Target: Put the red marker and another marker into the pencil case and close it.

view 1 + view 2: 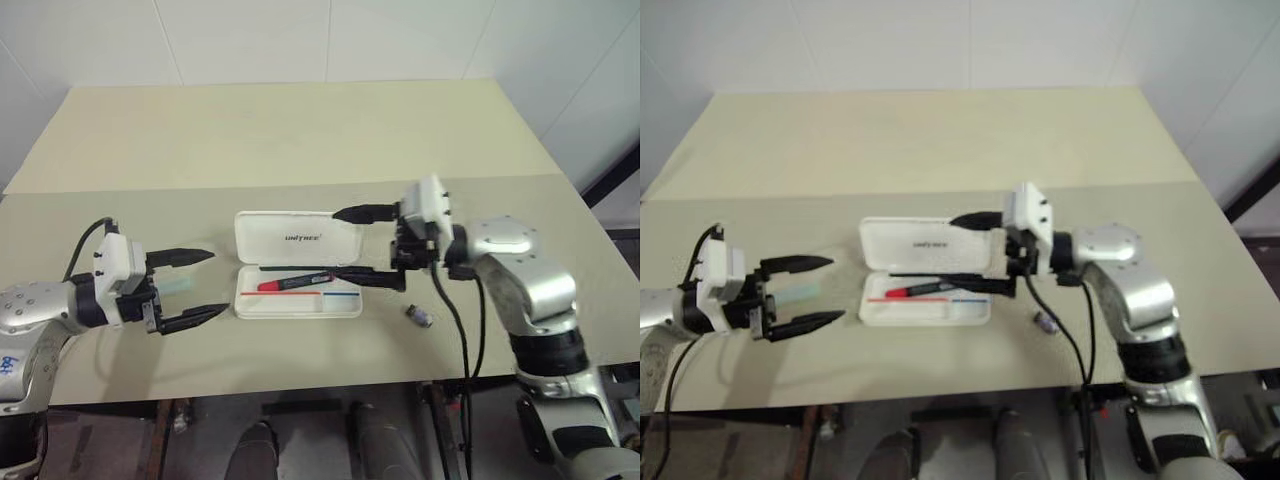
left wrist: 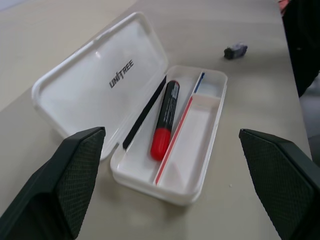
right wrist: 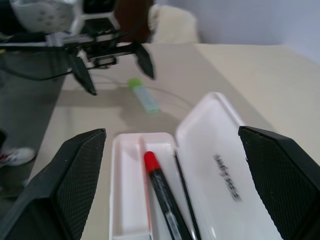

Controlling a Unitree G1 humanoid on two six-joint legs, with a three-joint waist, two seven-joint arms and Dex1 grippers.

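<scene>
The white pencil case (image 1: 272, 246) lies open at mid-table, its lid tilted back and showing dark lettering. In its tray lies the red marker (image 1: 295, 283), black-bodied, with its red cap (image 2: 161, 143) toward my left arm. The pale green marker (image 1: 181, 286) rests on the table left of the case, under the open fingers of my left gripper (image 1: 206, 287). That gripper points toward the case and holds nothing. My right gripper (image 1: 347, 244) hovers open and empty over the case's right end, pointing left.
A small dark grey stub (image 1: 419, 316) lies on the table right of the case, below my right arm. A seam crosses the tabletop behind the case. The table's front edge runs just below both arms.
</scene>
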